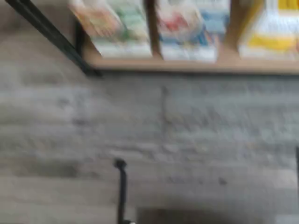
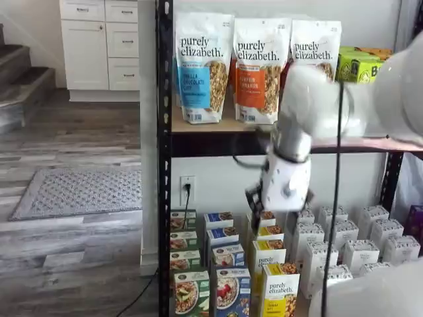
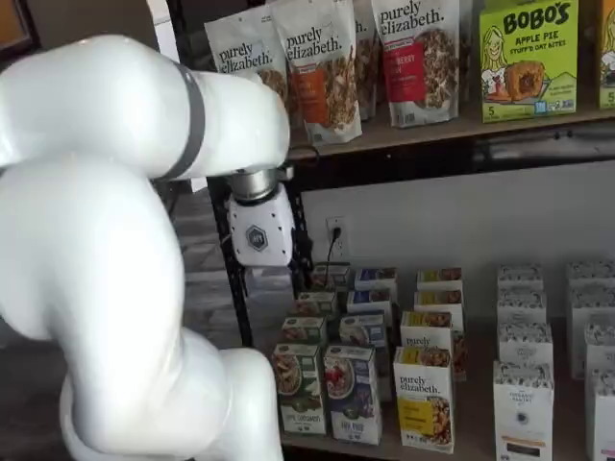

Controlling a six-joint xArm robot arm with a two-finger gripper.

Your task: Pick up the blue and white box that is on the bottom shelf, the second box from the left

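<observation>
- Holds the jaws spread wide, with nothing between them; shows the gripper's white housing, but leaves the fingers themselves hard to make out.
- Hangs in mid-air in front of the rack, below the upper board with its granola bags (image 2: 201, 66) and above the rows of cartons, touching none of them.
- Stands clear of the blue and white box (image 2: 231, 290), higher than it and a little to one side in both shelf views.
- Finds that box (image 3: 351, 389) upright at the front edge of the bottom shelf (image 3: 474, 384), front panel facing out, with a bowl of granola and red berries on it.
- Places it between a green box (image 3: 298, 384) and a yellow-and-white "purely elizabeth" box (image 3: 425, 399), each just beside it, with more cartons of the same kinds lined up behind.
- Puts rows of white cartons (image 3: 524, 403) further along the same shelf.
- Looks down, in the blurred wrist view, on grey wood-look floor (image 1: 163, 130) and the shelf's front edge, with the blue and white box (image 1: 187, 28) among the three carton tops there.
- Fills much of one shelf view with the white arm (image 3: 96, 240).
</observation>
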